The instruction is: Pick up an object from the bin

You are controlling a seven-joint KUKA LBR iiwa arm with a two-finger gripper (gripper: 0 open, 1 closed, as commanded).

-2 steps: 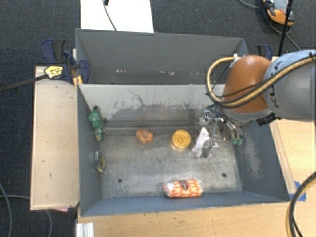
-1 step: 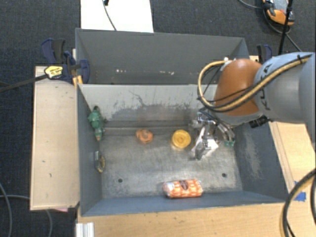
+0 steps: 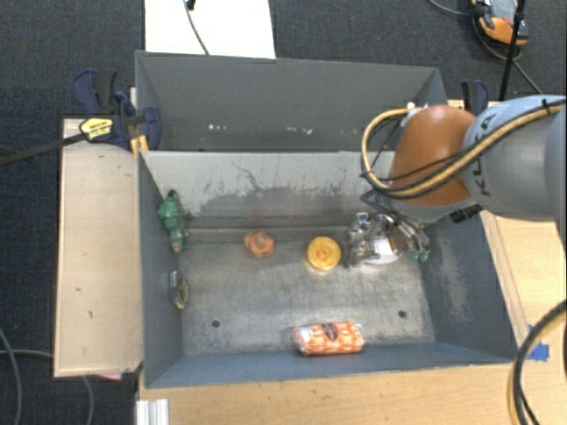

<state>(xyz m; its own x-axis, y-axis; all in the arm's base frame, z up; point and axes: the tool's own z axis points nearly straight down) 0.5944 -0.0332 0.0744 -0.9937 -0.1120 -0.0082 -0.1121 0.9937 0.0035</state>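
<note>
My gripper (image 3: 370, 240) is low over the bin floor at the right of the middle, beneath the arm's orange cover. Just to its left, a round yellow disc-like thing (image 3: 323, 253) lies flat on the floor, close to the gripper but apart from it. Further left sits a small orange lump (image 3: 260, 243). A small green piece (image 3: 423, 255) shows at the gripper's right side. Whether anything is in the gripper is hidden by its own body.
An orange and white patterned packet (image 3: 329, 338) lies by the front wall. A green toy-like thing (image 3: 170, 220) leans in the back left corner, and a small dull metal piece (image 3: 179, 289) rests against the left wall.
</note>
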